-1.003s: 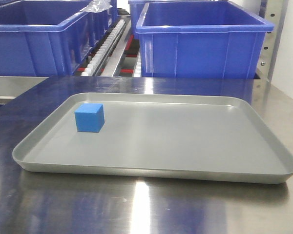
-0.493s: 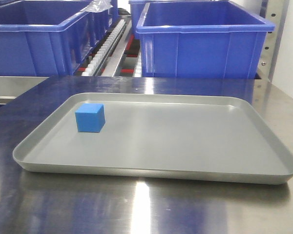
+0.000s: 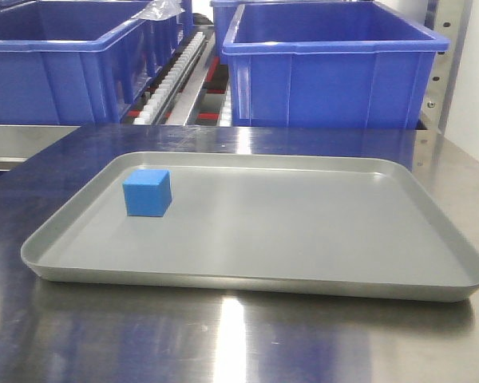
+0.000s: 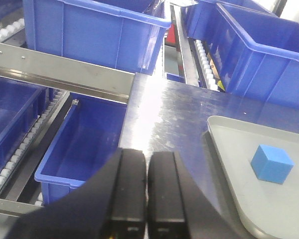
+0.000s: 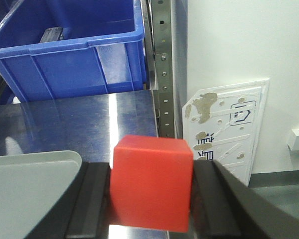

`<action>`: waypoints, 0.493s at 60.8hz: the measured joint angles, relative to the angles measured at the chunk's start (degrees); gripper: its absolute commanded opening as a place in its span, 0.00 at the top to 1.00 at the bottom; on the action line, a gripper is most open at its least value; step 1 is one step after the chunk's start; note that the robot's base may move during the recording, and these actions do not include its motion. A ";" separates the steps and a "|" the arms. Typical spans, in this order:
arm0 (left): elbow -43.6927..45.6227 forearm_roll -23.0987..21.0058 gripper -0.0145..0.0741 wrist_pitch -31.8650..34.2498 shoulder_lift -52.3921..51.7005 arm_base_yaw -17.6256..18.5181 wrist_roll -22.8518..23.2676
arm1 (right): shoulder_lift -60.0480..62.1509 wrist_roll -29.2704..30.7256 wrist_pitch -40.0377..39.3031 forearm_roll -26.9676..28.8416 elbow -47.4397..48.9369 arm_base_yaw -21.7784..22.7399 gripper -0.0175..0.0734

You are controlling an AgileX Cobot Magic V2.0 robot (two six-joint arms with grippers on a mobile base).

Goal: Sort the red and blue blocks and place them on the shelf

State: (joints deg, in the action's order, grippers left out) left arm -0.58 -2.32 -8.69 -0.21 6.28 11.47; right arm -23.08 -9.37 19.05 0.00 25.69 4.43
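Beside the grey tray (image 5: 30,184), the right gripper (image 5: 150,199) pinches the red block (image 5: 152,174); the left gripper (image 4: 147,191), left of the tray, has its fingers pressed together; the blue block (image 3: 147,192) rests in the tray's left part.

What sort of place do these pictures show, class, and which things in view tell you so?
Probably a warehouse or factory picking station: large blue bins sit on a steel rack with roller tracks, beside a stainless worktable.

The blue block (image 3: 147,193) lies flat on the tray (image 3: 303,231); the red block (image 5: 152,183) is pinched in the right hand (image 5: 152,199).
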 measured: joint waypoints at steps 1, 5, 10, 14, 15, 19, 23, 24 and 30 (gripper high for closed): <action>0.00 0.00 0.69 0.00 0.00 0.00 0.00 | 0.00 0.00 0.00 0.00 0.00 0.00 0.74; 0.00 0.00 0.69 0.00 0.00 0.00 0.00 | 0.00 0.00 0.00 0.00 0.00 0.00 0.74; 0.00 0.00 0.69 0.00 0.00 0.00 0.00 | 0.00 0.00 0.00 0.00 0.00 0.00 0.74; 0.00 0.00 0.69 0.00 0.00 0.00 0.00 | 0.00 0.00 0.00 0.00 0.00 0.00 0.74; 0.00 0.00 0.69 0.00 0.00 0.00 0.00 | 0.00 0.00 0.00 0.00 0.00 0.00 0.74; 0.00 0.00 0.69 0.00 0.00 0.00 0.00 | 0.00 0.00 0.00 0.00 0.00 0.00 0.74; 0.00 0.00 0.69 0.00 0.00 0.00 0.00 | 0.00 0.00 0.00 0.00 0.00 0.00 0.74; 0.00 0.00 0.69 0.00 0.00 0.00 0.00 | 0.00 0.00 0.00 0.00 0.00 0.00 0.74; 0.00 0.00 0.69 0.00 0.00 0.00 0.00 | 0.09 0.00 0.00 0.00 0.00 0.00 0.74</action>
State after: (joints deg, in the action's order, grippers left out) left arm -0.58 -2.32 -8.69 -0.21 6.28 11.47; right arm -22.98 -9.37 19.05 0.00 25.69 4.43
